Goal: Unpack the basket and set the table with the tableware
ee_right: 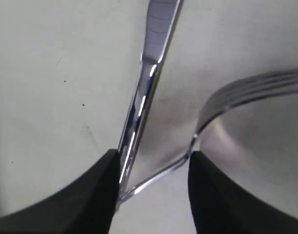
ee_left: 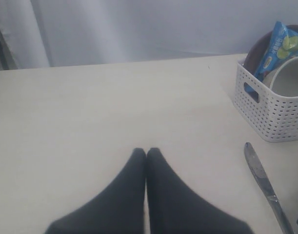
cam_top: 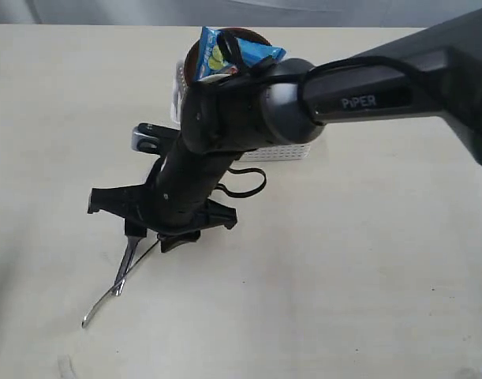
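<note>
Right arm stretches across the tabletop (cam_top: 343,276), right gripper (ee_right: 153,156) pointing down, jaws apart, holding nothing. Knife (ee_right: 144,92) and fork (ee_right: 246,92) lie flat between them. Only the right wrist view shows the knife against one finger. Left gripper (ee_left: 146,155) closed tight, empty, wide bare tabletop ahead. Basket (ee_left: 270,117) near the back edge, with bowl (ee_left: 290,80) and chip bag (ee_left: 278,48) inside.

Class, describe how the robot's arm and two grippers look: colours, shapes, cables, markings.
The right arm has matte black tubular links, a rounded grey joint housing and white PiPER lettering. A thin black cable loops out near its wrist. The right gripper and left gripper each have two smooth black fingers tapering to blunt, rounded tips.
</note>
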Tool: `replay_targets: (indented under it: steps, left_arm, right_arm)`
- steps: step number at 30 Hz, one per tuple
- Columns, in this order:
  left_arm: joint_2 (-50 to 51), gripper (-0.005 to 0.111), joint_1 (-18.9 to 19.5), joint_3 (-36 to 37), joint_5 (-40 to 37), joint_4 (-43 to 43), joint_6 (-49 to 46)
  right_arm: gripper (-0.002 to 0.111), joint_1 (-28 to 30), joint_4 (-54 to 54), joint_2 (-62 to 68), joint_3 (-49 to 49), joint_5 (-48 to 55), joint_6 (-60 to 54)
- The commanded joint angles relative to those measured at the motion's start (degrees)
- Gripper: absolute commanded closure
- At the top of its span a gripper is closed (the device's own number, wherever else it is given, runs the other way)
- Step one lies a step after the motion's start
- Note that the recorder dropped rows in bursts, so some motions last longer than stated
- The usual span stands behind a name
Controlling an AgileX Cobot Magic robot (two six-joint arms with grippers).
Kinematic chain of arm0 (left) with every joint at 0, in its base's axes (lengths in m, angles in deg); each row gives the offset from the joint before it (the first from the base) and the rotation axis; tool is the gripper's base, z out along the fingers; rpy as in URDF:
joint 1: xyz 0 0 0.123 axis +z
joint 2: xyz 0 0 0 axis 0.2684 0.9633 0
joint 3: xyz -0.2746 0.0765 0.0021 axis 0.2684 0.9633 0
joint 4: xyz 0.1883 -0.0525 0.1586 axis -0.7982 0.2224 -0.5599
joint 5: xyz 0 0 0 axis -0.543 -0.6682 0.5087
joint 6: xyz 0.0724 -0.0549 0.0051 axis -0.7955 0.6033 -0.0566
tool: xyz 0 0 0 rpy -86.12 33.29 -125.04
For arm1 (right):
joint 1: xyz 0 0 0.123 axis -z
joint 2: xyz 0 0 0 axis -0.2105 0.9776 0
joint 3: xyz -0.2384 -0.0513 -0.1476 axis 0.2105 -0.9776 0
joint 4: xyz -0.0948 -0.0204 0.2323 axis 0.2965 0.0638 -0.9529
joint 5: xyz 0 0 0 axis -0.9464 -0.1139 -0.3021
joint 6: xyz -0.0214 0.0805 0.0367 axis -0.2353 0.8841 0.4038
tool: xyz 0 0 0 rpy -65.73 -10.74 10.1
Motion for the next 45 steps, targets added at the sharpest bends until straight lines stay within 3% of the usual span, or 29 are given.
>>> replay_targets:
  steps: [1,5,9,12,22,27,39,45]
  left_arm:
    - [-0.26,0.107,0.15,0.15,0.41,-0.26,-0.12]
    - [-0.26,0.107,0.15,0.15,0.41,-0.26,-0.12]
    - [-0.26,0.107,0.15,0.15,0.41,-0.26,-0.12]
    - [-0.26,0.107,0.15,0.15,0.41,-0.26,-0.12]
    - [-0.26,0.107,0.15,0.15,0.41,-0.26,-0.12]
    - [-0.26,0.107,0.15,0.15,0.41,-0.26,-0.12]
    - [-0.26,0.107,0.15,0.15,0.41,-0.26,-0.12]
    - [-0.26,0.107,0.15,0.15,0.41,-0.26,-0.12]
  right_arm:
    - [0.065,0.23,9.00,0.33,2.78,2.89,4.93]
    - [0.070,0.23,16.87,0.33,3.06,3.77,10.25]
    - [0.093,0.23,21.03,0.33,2.95,5.06,10.66]
    - [0.101,0.23,21.74,0.33,2.95,4.94,10.66]
    - [0.102,0.23,28.62,-0.62,2.95,8.19,9.62]
    - [0.109,0.23,30.05,-2.53,4.30,10.26,5.62]
    - [0.109,-2.68,52.79,-3.04,10.26,29.15,8.87]
    - [0.109,-5.29,54.92,0.59,10.26,32.37,12.00]
